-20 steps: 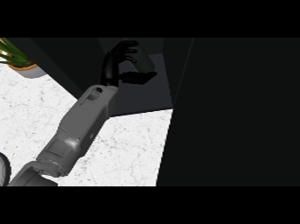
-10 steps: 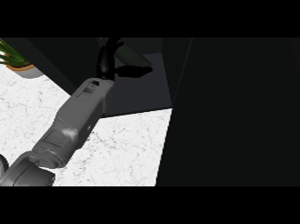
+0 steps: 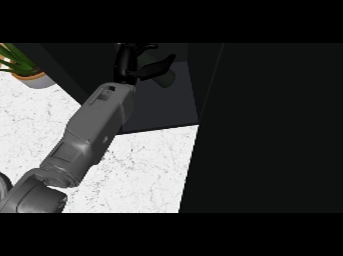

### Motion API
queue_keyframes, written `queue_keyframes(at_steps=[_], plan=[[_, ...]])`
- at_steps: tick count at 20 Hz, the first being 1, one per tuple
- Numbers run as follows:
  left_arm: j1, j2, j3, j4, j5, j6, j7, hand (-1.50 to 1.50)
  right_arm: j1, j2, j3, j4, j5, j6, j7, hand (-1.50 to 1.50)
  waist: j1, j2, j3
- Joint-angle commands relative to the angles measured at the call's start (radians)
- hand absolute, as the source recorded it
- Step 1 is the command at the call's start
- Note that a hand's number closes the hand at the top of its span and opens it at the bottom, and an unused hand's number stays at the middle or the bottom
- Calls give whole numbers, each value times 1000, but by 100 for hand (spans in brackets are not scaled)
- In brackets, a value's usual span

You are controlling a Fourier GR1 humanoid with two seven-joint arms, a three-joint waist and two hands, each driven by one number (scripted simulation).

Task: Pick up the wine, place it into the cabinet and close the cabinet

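Black left hand [image 3: 133, 64] sits at the dark cabinet [image 3: 166, 107], fingers spread, holding nothing. The wine shows in part behind the hand. Judged best: pull clear, then push the door shut with flat fingers.

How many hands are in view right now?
1. The left hand is at top centre, in front of the dark cabinet. The right hand does not show; the cabinet fills the view's right side and may hide it.
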Motion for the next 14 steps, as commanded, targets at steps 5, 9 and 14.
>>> queue_keyframes(at_steps=[5, 9, 14], plan=[[-51, -29, 49, -4, 45, -164, -52, 150, 50, -40, -31, -173, -44, -1, 72, -150, 29, -8, 0], [-42, -57, 47, 8, 42, -206, -59, -150, 103, -53, -18, -170, -32, -5, 41, -150, 54, -22, 3], [-48, -58, 37, 13, 68, -216, -55, -150, 107, -83, -24, -227, -12, -10, 103, -150, 57, -29, 2]])
